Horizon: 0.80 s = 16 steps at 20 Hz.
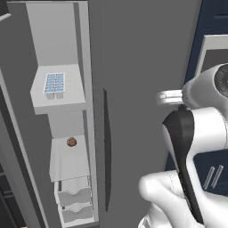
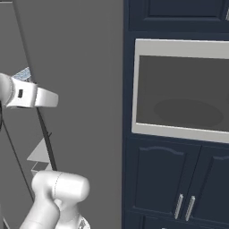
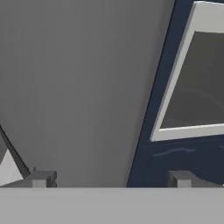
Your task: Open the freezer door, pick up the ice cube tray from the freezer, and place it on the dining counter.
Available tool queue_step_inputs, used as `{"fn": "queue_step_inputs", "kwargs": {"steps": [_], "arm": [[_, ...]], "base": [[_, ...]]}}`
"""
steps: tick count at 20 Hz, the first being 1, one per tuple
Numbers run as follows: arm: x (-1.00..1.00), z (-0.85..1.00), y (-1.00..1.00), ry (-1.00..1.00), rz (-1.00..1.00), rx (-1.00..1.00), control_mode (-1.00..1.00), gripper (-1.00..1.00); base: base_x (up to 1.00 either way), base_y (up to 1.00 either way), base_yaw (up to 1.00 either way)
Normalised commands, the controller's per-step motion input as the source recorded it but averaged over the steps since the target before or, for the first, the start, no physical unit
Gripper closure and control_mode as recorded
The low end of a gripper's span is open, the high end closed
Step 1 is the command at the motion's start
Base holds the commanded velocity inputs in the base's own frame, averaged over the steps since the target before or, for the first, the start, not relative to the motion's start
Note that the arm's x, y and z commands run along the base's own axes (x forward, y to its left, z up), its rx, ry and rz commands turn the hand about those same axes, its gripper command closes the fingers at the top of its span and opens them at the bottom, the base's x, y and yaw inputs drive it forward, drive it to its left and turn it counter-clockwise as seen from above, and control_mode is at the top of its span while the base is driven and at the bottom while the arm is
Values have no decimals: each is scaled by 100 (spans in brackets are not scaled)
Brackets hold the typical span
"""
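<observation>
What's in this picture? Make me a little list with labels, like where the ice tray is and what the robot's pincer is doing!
freezer: open, pale inside showing
freezer door: swung out at the left
ice cube tray: lies on an upper freezer shelf
small round brown item: on the shelf below the tray
clear drawers: at the freezer's bottom
fridge door: shut, with a dark handle
pincer: open, empty, pointing at the fridge door and navy cabinet
wall oven: right of the fridge

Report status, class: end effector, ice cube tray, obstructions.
End effector open, empty, facing fridge door. Ice cube tray on upper freezer shelf, untouched. Nothing blocking the tray.
</observation>
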Motion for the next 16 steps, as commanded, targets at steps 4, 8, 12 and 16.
{"fn": "queue_step_inputs", "kwargs": {"steps": [4,8,12,16], "arm": [[0,-3,-16,9,0,12,-100,-100],[0,-7,-11,7,0,12,-100,-100],[0,-11,0,5,0,3,-100,-100],[0,-39,0,2,1,4,-100,-100]], "base": [[0,0,0],[0,0,0],[0,0,0],[0,0,0]]}}
